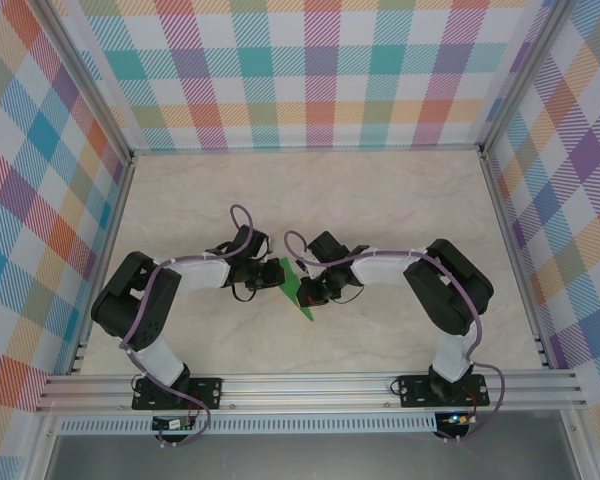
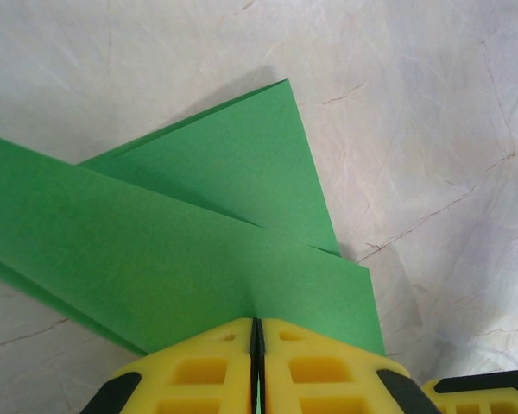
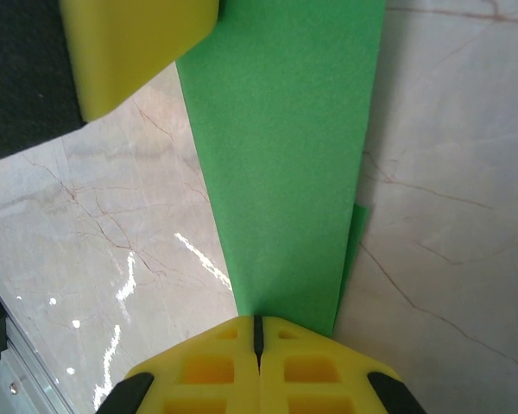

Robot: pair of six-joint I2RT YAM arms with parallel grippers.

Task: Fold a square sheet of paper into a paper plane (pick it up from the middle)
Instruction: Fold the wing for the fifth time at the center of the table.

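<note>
Left gripper point(image 2: 255, 326) is pinching the folded green paper point(image 2: 198, 241) from the left, jaws pressed tight. Right gripper point(image 3: 258, 323) is gripping it from the right, jaws likewise closed

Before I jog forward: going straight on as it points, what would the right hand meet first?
The green paper pinched in the right hand lies ahead; then, off to one side, a finger of the left hand, probably the first solid contact. Depth unclear.

Bare tabletop point(image 1: 400, 190) lay free beyond the arms, bounded by 3 plaid walls point(image 1: 320, 70). Mid-table, left gripper point(image 1: 276, 277) and right gripper point(image 1: 306, 290), with green paper point(image 1: 300, 300) spanning them, barred passage.
</note>
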